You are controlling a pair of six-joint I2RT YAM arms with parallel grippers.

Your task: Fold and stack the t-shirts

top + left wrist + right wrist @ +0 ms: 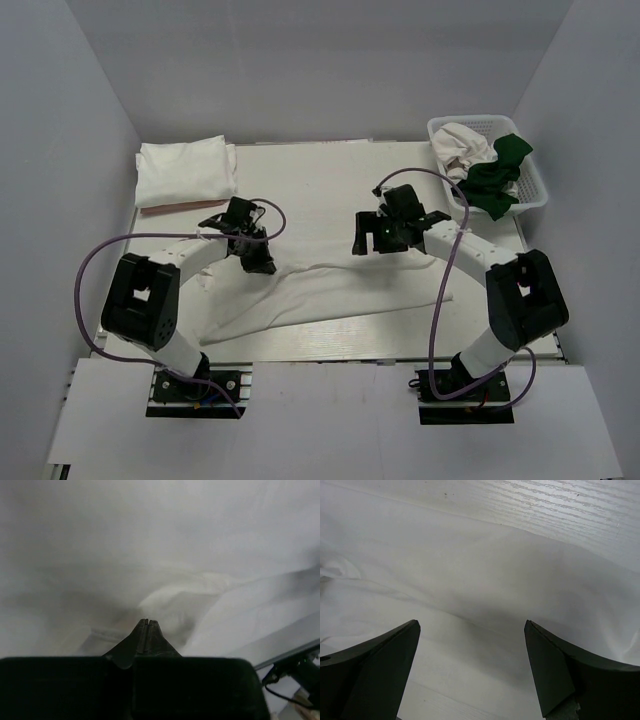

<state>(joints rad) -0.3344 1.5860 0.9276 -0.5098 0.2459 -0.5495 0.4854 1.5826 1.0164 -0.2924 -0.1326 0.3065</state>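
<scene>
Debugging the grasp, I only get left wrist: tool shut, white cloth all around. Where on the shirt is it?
Observer: From the top view, the left tool is at the left end of the spread white t-shirt, close to its far edge.
Operator: And the right arm?
Observer: The right tool is open, over the same shirt near its far edge.
Operator: Anything folded yet?
Observer: Yes, a folded white stack lies at the table's far left corner.
</scene>
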